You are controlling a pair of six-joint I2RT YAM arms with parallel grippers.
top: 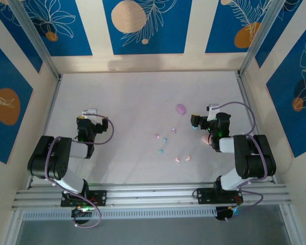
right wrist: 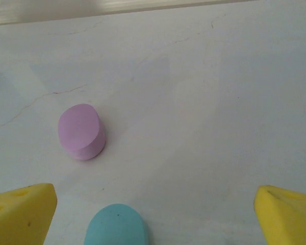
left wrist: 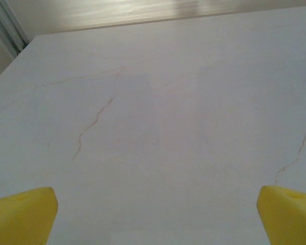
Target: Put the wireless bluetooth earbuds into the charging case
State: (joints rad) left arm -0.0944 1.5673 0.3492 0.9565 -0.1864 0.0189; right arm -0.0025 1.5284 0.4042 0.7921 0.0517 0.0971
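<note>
In the top view, the six earbuds [top: 164,139] are being shown lying loose on the tabletop [top: 127,97], a little right of the middle of the frame. The lilac pair [top: 156,136] is lying uppermost, the light blue pair [top: 161,151] below it, and the pink pair [top: 177,159] lowest. No bud is being touched by either tool.

The right tool [top: 204,118] is being held at the right of the frame, to the right of the cluster and apart from it. The lilac case [top: 181,108] is being shown above the cluster, just left of that tool. A pink rounded piece [top: 205,138] is being partly covered by the right arm.

In the right wrist view, the right tool [right wrist: 155,196] is being held wide, its yellow fingertips [right wrist: 25,209] sitting in the two lower corners, and nothing is being gripped between them. The light blue case [right wrist: 116,225] is being cut off by the bottom edge, between the fingertips and nearer the left one, with a gap on either side. The lilac case [right wrist: 81,131] is lying flat at middle left, farther off.

The left tool [top: 90,113] is being held at the left of the top view, well apart from the earbuds. In the left wrist view, the left tool [left wrist: 155,199] is likewise being held wide, above bare veined tabletop.
</note>
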